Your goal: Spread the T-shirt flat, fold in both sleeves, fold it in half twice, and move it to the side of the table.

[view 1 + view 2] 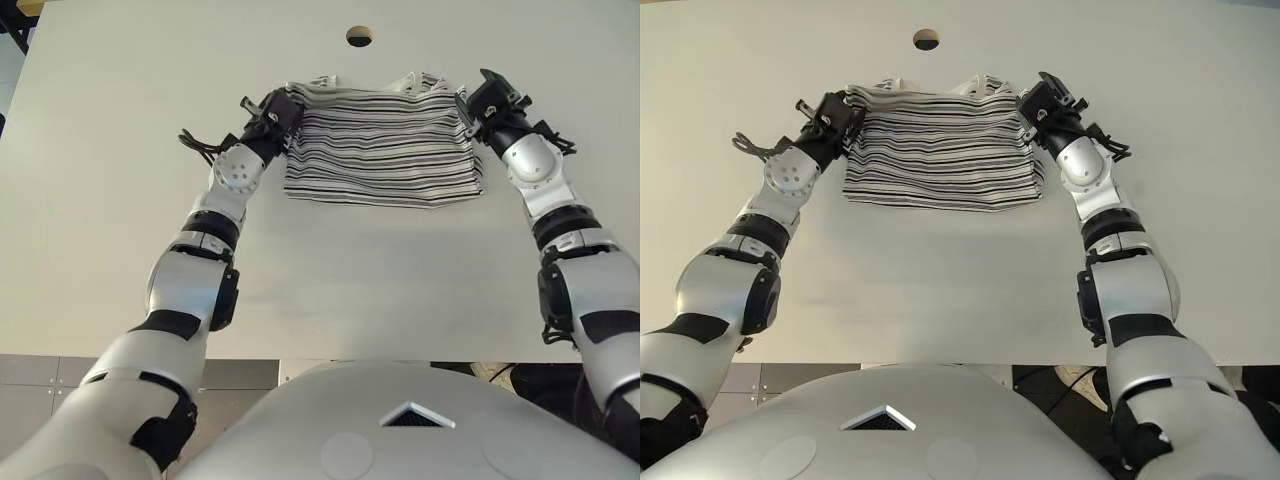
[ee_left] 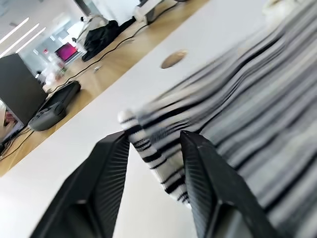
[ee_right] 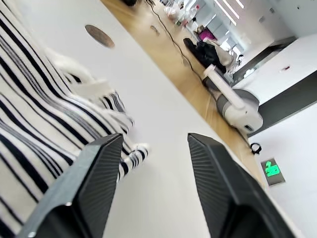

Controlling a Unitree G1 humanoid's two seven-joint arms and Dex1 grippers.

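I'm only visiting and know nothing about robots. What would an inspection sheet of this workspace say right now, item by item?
surface: white table with a round hole near its far edge.
job's things: striped T-shirt, folded to a rough rectangle, lying on the table's far part between the two arms.
clutter: nothing seen.
grippers: left gripper open, the shirt's edge between its fingers; right gripper open beside the shirt's other far corner.
cables: black wires looped at the left wrist; a cable on the wooden tabletop beyond the table.
surroundings: wooden tabletop, dark bags, a green sign on a wall.
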